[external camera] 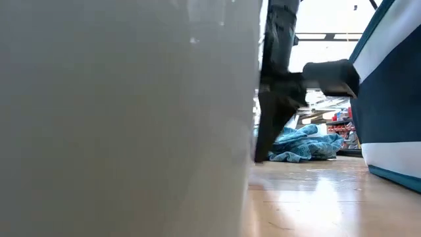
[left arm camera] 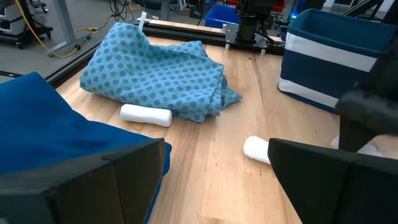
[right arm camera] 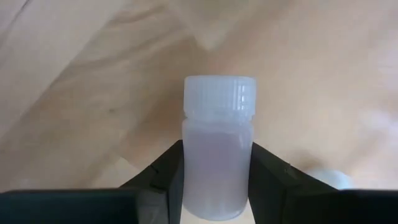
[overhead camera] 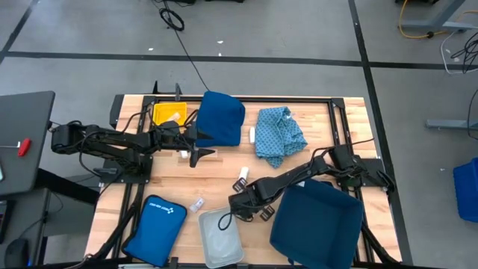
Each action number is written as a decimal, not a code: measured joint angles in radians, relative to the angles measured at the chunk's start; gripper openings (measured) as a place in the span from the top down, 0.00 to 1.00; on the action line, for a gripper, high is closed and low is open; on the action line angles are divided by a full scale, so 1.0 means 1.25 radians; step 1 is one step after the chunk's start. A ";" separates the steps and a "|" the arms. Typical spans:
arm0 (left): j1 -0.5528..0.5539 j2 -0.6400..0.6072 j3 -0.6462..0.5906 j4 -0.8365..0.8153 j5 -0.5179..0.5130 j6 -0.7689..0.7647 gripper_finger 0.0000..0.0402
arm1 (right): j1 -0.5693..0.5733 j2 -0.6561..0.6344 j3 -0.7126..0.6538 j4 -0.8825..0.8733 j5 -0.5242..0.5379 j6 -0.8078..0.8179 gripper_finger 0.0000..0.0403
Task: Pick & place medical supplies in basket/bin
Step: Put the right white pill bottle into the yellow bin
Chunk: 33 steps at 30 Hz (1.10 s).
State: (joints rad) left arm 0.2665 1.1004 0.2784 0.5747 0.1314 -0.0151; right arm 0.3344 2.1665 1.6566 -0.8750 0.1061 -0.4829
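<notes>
Two right hand (right arm camera: 214, 186) fingers pinch clear vial (right arm camera: 217, 146).

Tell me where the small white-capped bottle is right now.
In the right wrist view, the bottle sits between the right tool's fingers; from above, that tool is beside the grey bin.

A pale grey wall (external camera: 125, 112) right against the low camera hides most of the bench there. In the right wrist view the small white bottle (right arm camera: 217, 155) shows whole, its base just above the picture's bottom edge. The left wrist view shows one white roll (left arm camera: 256, 149) half hidden behind a dark finger (left arm camera: 329, 180).
</notes>
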 joint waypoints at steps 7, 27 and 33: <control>-0.001 0.000 0.000 0.026 0.026 0.001 0.27 | -0.036 -0.087 0.000 0.048 0.020 0.057 0.67; -0.090 0.000 -0.001 0.135 0.058 0.141 0.27 | -0.177 -0.162 -0.010 0.489 -0.176 0.013 0.67; -0.087 0.000 -0.001 0.094 0.070 0.165 0.28 | -0.189 -0.174 -0.010 0.501 -0.101 0.005 0.67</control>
State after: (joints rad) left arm 0.1581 1.1004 0.2768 0.6925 0.2190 0.1907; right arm 0.0984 1.9491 1.6440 -0.2494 -0.0199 -0.4768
